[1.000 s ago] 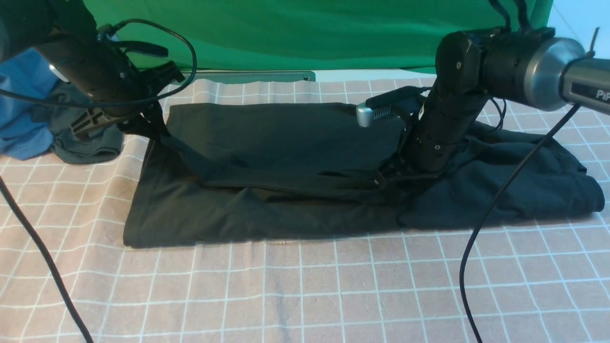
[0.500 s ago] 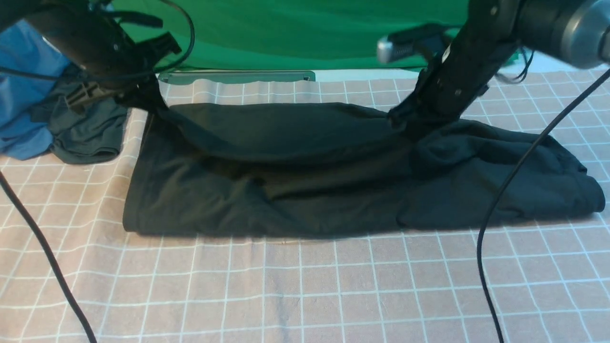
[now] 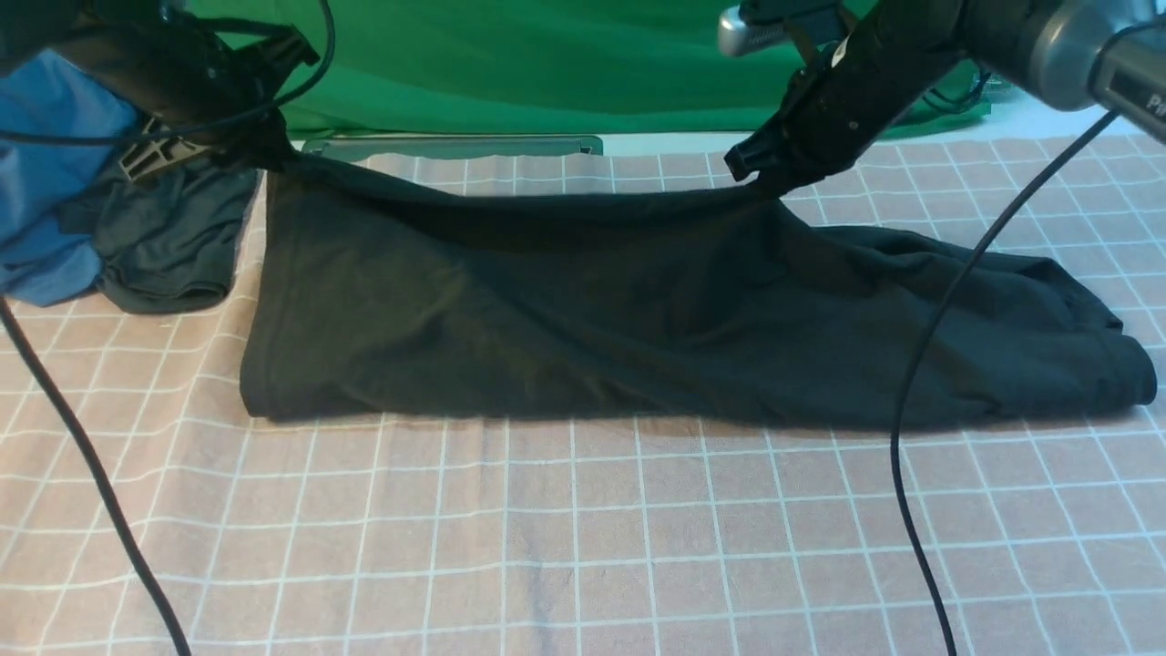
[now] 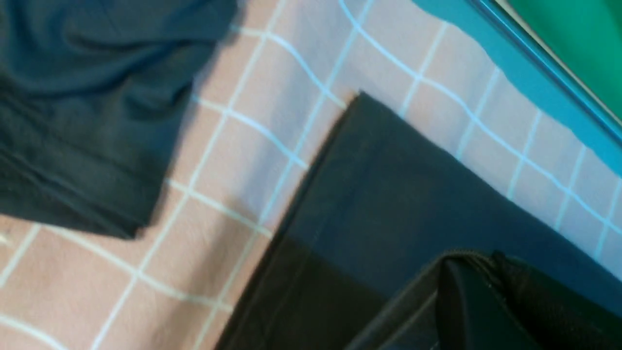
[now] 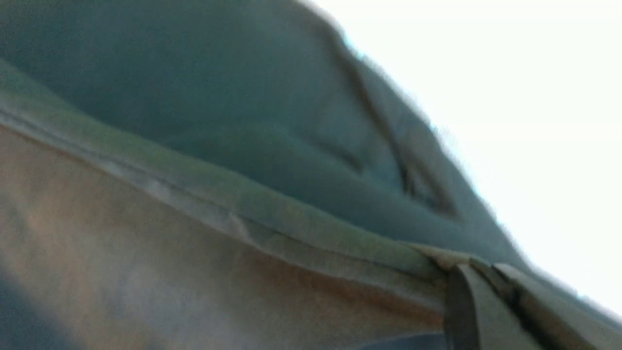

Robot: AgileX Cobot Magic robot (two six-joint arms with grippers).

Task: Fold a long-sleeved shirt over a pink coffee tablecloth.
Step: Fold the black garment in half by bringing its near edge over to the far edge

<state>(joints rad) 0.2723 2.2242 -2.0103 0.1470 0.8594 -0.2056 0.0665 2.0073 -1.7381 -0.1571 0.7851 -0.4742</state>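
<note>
Pinching with left gripper (image 3: pixel 266 162) and right gripper (image 3: pixel 763 178), both clamped on the lifted far edge of the long-sleeved shirt (image 3: pixel 583 301). Draping down and nearward from them onto the pink coffee tablecloth (image 3: pixel 583 528), long axis running gripper to gripper. Probably calling for both arms releasing it together.

In the front view, the fingers of the left gripper (image 3: pixel 271 159) are masked by its arm and the raised edge of the long-sleeved shirt (image 3: pixel 583 301). The blue garment (image 3: pixel 46 182) is cut off at the left edge. The right wrist view is heavily blurred; the right gripper (image 5: pixel 481 272) is cropped there, only part of its fingers (image 5: pixel 464 311) being shown.
</note>
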